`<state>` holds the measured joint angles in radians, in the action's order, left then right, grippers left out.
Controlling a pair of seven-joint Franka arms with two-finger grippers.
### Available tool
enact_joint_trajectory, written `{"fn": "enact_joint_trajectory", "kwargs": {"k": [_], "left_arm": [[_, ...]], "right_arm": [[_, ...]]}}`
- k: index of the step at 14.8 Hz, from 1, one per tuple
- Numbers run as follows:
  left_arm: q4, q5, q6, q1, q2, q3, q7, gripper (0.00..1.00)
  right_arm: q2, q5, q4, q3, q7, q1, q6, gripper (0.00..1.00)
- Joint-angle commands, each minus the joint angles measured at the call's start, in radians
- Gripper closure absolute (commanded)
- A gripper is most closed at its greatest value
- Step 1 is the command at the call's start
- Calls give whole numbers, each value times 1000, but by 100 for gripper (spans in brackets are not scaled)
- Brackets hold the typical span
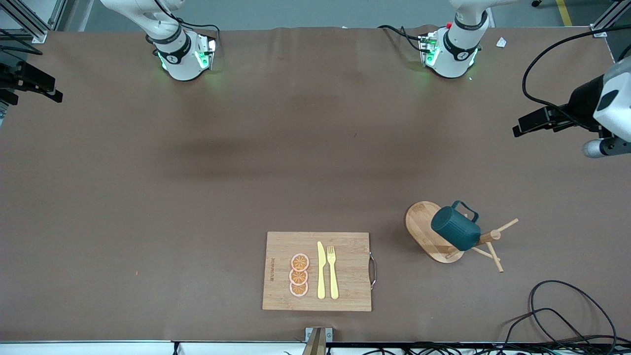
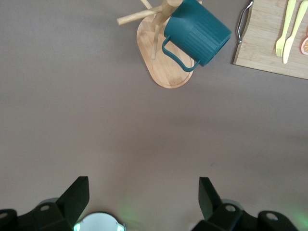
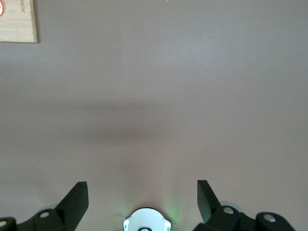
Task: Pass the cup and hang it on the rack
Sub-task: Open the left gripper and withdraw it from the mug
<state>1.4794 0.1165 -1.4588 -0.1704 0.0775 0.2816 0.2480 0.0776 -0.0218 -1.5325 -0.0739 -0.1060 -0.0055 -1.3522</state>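
The dark teal cup [image 1: 456, 228] hangs tilted on a peg of the light wooden rack [image 1: 420, 220], which stands toward the left arm's end of the table, beside the cutting board. In the left wrist view the cup [image 2: 197, 31] shows with its loop handle over the rack's oval base [image 2: 166, 67]. My left gripper [image 2: 143, 185] is open and holds nothing, high over bare table near its own base. My right gripper [image 3: 142, 187] is also open and holds nothing, high over bare table. Both hands show in the front view.
A rectangular wooden cutting board [image 1: 352, 256] lies near the front camera's edge, carrying three orange slices [image 1: 298, 275], a yellow knife [image 1: 321, 271] and a yellow fork [image 1: 333, 271]. Black cables [image 1: 557, 315] loop at the near corner on the left arm's end. My left gripper [image 1: 586, 113] overhangs that end.
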Motion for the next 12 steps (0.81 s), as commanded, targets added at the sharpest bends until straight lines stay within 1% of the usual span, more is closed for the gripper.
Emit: {"fn": "enact_joint_trajectory", "kwargs": {"k": [1, 4, 5, 7, 9, 10, 11, 12], "left_arm": [[214, -38, -124, -3, -178, 40, -48, 0], [188, -43, -121, 6, -177, 51, -81, 0], [170, -54, -118, 41, -173, 45, -96, 0], [100, -150, -104, 119, -147, 19, -84, 0], [6, -156, -71, 138, -86, 13, -78, 0], [-38, -156, -55, 162, -55, -20, -78, 0], [-62, -153, -28, 202, -39, -74, -79, 0], [-62, -152, -25, 231, -39, -114, -82, 0]], "right_arm": [[27, -13, -23, 9, -9, -16, 2, 0], [27, -12, -23, 9, -9, -16, 2, 0], [27, -12, -23, 9, -9, -16, 2, 0], [27, -12, -23, 9, -9, -16, 2, 0], [27, -12, -23, 9, -11, -16, 2, 0], [27, -12, -23, 9, -11, -16, 2, 0], [27, -12, -23, 9, -11, -16, 2, 0], [27, -12, -23, 9, -11, -16, 4, 0]]}}
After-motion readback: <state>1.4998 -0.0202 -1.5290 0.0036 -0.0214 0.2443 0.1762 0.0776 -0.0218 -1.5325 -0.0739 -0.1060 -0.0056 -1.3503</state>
